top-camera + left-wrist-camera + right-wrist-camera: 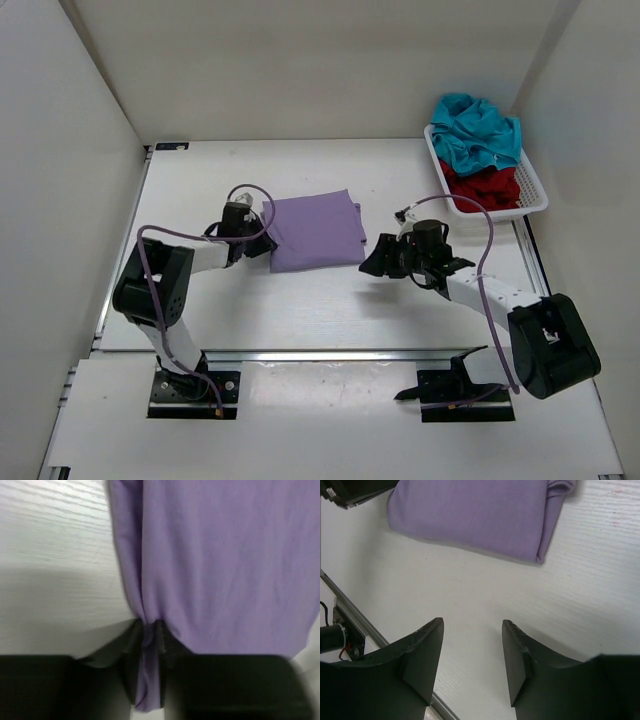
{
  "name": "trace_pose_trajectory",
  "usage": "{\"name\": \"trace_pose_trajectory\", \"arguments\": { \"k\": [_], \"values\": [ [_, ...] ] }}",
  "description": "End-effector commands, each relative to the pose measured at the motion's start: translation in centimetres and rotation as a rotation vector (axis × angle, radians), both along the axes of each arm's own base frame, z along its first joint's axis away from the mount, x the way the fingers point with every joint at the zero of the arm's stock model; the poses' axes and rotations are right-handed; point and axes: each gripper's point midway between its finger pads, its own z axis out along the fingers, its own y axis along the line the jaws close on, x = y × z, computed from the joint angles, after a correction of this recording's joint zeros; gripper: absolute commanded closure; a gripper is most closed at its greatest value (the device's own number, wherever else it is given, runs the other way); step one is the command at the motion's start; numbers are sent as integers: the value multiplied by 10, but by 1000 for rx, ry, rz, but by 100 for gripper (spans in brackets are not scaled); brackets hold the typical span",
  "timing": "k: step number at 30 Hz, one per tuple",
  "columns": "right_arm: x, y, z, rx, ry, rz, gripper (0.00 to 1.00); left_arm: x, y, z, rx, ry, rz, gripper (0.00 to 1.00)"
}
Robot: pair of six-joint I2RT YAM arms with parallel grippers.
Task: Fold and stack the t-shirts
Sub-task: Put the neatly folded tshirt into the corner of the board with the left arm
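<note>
The lavender t-shirt (315,232) lies folded into a rectangle on the middle of the table. My left gripper (262,238) is at its left edge. In the left wrist view a bunched fold of the lavender t-shirt (225,565) fills the narrow gap of the left gripper (148,680), pinched between the dark fingers. My right gripper (372,262) stands open just right of the shirt, over bare table. In the right wrist view the right gripper (472,630) has nothing between its fingers and the lavender t-shirt (470,515) lies ahead of them. The teal t-shirt (478,130) and the dark red t-shirt (485,187) lie crumpled in the basket.
A white mesh basket (535,190) stands at the back right corner of the table. White walls close in the table on three sides. A metal rail (330,353) runs along the near edge, in front of both arm bases.
</note>
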Motion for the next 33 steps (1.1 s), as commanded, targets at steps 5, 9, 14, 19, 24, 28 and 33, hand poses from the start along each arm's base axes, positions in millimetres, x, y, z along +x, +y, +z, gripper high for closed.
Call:
{"name": "trace_pose_trajectory", "arguments": {
  "k": [5,9,14,19,24,28,33],
  "values": [
    [9,8,5,47,-42,40,54,38,-33,14,-123,-41,-18,100],
    [14,10,2,54,-18,55,57,88,-38,48,-155,-110,20,100],
    [21,8,-4,58,7,55,59,139,34,70,-187,-133,194,100],
    [21,15,-3,92,24,91,61,143,176,72,-242,-149,495,100],
    [11,26,1,106,15,136,61,115,257,65,-260,-162,707,100],
    [3,33,2,114,15,170,61,87,282,44,-274,-147,846,100],
    [-7,36,-4,93,47,193,61,75,284,3,-371,-82,1034,100]
  ]
}}
